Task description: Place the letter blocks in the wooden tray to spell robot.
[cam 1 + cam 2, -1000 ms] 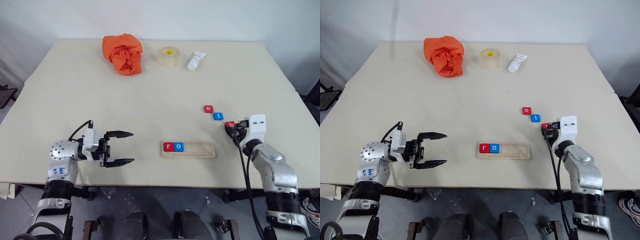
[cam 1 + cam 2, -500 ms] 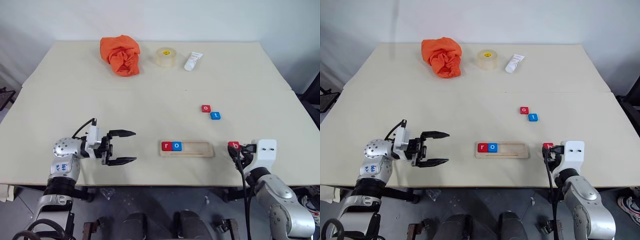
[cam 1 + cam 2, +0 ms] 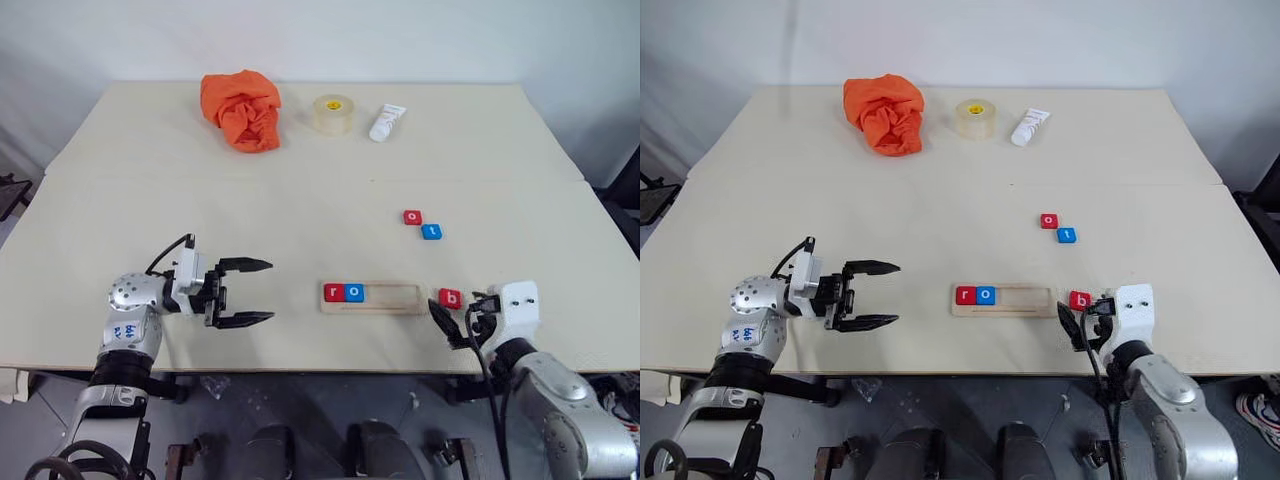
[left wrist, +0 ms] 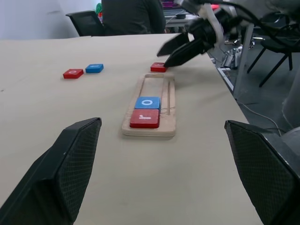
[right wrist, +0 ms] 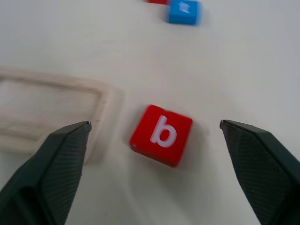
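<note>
The wooden tray (image 3: 398,298) lies near the table's front edge with a red r block (image 3: 333,292) and a blue o block (image 3: 355,292) at its left end. A red b block (image 3: 450,298) lies flat on the table just past the tray's right end, touching nothing. My right gripper (image 3: 456,318) is open right in front of it, a finger on either side of the b block (image 5: 161,135). Farther back lie a red o block (image 3: 413,217) and a blue t block (image 3: 431,231). My left gripper (image 3: 270,291) hovers open and empty left of the tray, pointing toward it.
An orange cloth (image 3: 243,108), a tape roll (image 3: 334,113) and a white tube (image 3: 387,122) sit along the table's far edge. In the left wrist view, a person (image 4: 133,16) and chairs are beyond the table.
My right gripper drew back toward the table's front edge carrying the red b block, then opened and left it on the table beside the tray's right end. The left arm kept still.
</note>
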